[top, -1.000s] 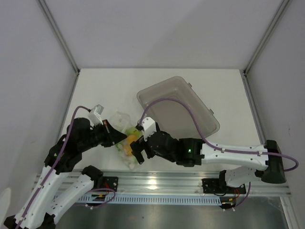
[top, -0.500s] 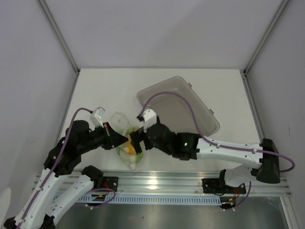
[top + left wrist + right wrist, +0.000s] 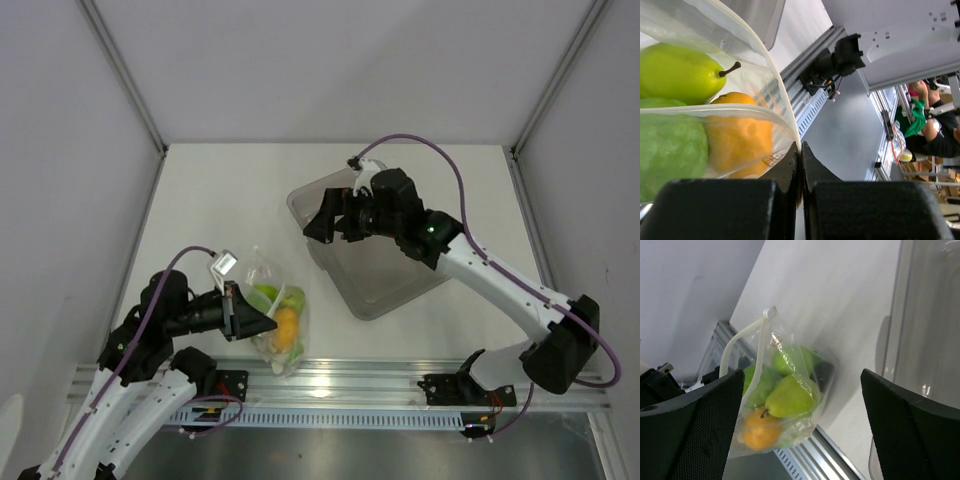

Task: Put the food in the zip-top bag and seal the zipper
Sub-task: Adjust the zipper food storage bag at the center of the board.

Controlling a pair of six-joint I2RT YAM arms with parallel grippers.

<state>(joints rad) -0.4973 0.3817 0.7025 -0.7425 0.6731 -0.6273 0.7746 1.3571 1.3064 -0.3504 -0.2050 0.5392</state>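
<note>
The left pincer (image 3: 800, 152) is pressed together on the zipper strip (image 3: 715, 111) of the bag (image 3: 280, 318) and holds the bag at the near edge of the bench (image 3: 220, 190). I cannot tell whether the bag rests there. Inside lie a pear (image 3: 680, 70), a citrus (image 3: 742, 135) and another green fruit (image 3: 667, 150), and the mouth gapes. The right pincer (image 3: 322, 222) is spread wide above the bin (image 3: 390, 275), well apart from the bag.

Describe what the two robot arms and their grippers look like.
The left arm and right arm have white shells with black joints; a purple cable loops along each. The left gripper and right gripper are black, and the right's finger pads show a fine mesh texture.
</note>
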